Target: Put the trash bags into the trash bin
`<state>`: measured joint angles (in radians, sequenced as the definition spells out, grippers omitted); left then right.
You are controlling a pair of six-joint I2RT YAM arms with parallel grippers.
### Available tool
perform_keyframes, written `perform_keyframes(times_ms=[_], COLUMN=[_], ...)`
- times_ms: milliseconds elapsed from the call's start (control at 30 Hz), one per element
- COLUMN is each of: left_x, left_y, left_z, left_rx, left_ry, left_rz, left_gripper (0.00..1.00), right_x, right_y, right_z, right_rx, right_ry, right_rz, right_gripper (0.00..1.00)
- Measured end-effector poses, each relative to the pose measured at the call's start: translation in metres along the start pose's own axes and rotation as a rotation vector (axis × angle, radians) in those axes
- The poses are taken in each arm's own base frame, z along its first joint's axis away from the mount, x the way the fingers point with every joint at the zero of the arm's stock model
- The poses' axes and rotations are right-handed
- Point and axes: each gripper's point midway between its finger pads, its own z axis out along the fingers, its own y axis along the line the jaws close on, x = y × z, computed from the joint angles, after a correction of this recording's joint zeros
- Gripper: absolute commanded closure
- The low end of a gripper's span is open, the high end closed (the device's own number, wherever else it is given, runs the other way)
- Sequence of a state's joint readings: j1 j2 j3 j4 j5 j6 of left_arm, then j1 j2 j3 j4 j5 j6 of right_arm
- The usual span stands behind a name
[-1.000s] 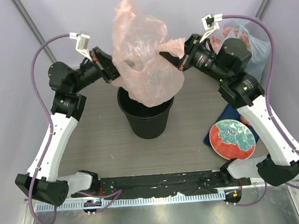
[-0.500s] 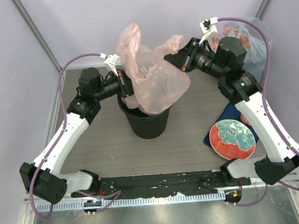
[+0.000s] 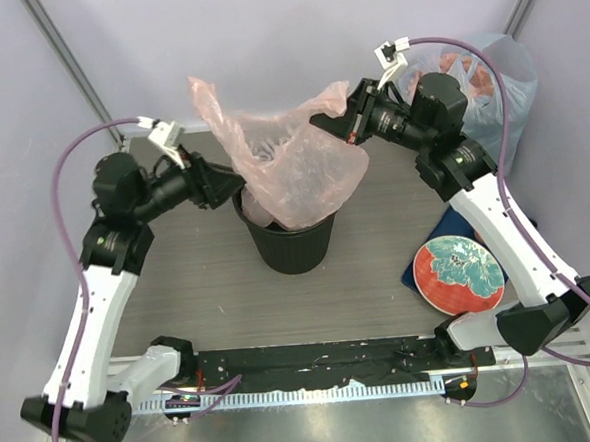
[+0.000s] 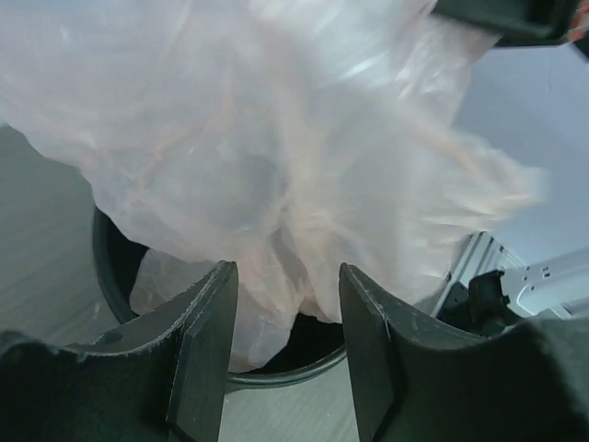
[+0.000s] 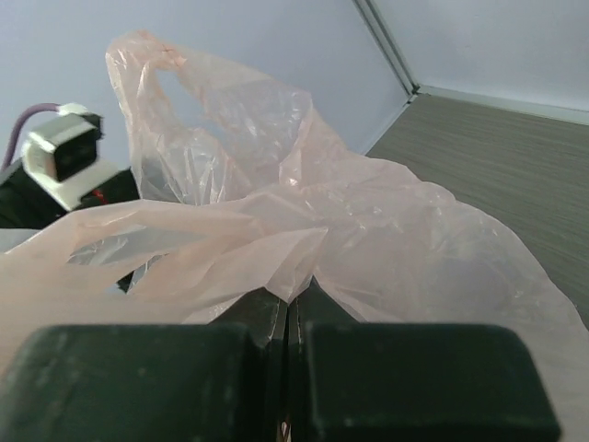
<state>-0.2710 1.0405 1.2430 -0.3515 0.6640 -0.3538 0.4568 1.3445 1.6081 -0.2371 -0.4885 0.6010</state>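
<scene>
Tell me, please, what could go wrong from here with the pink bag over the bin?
Only the right gripper pinches the trash bag; the left gripper stands open, so the bag may swing sideways instead of settling in. Most of the bag billows above the trash bin, so it could spill over the rim on release.

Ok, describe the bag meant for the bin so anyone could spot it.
Find the black trash bin centred on the table. Hanging into it is the pale pink bag, one corner pinched in the right gripper. Unlike the bulging bluish bag at far right, it is thin and limp.
</scene>
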Motion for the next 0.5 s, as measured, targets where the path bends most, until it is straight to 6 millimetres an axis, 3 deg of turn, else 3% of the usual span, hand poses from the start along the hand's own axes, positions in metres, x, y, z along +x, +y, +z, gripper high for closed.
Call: perform_keyframes(times_ms=[67, 200, 300, 500], left_x=[-0.017, -0.03, -0.029, -0.02], left_y=[-0.008, -0.036, -0.048, -0.046], left_z=[-0.019, -0.037, -0.042, -0.044], left_rx=[-0.004, 0.081, 0.134, 0.149], left_ry=[-0.069, -0.125, -0.131, -0.107], left_rz=[0.041, 0.127, 0.195, 0.323], left_gripper=[0.49, 0.51, 0.53, 0.56], right_x=[0.003, 0.011, 0.024, 0.061], right_y=[0.003, 0.01, 0.013, 0.019], right_z=[0.005, 0.026, 0.048, 0.086], right_rx=[-0.036, -0.111, -0.156, -0.229], right_ry=[0.006, 0.017, 0.037, 0.084], right_rz=[0.0, 0.005, 0.019, 0.108], right_gripper=[0.99, 0.99, 0.99, 0.99])
